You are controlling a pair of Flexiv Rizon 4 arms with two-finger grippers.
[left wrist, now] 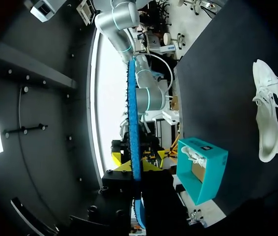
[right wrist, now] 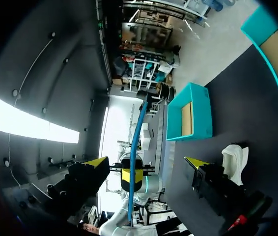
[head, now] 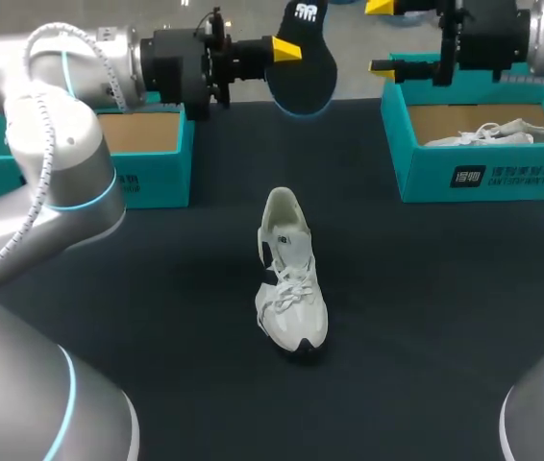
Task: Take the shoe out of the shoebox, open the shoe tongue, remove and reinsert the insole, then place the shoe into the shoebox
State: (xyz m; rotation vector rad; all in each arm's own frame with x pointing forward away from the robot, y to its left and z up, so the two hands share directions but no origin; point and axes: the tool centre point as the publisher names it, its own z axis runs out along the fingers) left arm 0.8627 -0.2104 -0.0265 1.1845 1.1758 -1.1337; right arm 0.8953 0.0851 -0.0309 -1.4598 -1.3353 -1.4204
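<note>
A dark insole (head: pixel 303 67) with a blue edge hangs high over the table's far side, and my left gripper (head: pixel 288 47) is shut on its side edge. In the left wrist view the insole (left wrist: pixel 133 118) shows edge-on as a blue strip, clamped between the fingers of that gripper (left wrist: pixel 136 166). My right gripper (head: pixel 383 36) stands open just right of the insole, not touching it. Its own view has the gripper (right wrist: pixel 145 162) spread wide, with the insole (right wrist: pixel 139 128) ahead. The white shoe (head: pixel 289 283) lies on the dark table in the middle, toe toward me, also seen as the shoe (left wrist: pixel 269 118) and the shoe (right wrist: pixel 235 158).
A teal shoebox (head: pixel 147 163) sits at the back left. A second teal shoebox (head: pixel 474 178) at the back right holds another white shoe (head: pixel 488 133). The dark table top (head: pixel 426 317) surrounds the shoe.
</note>
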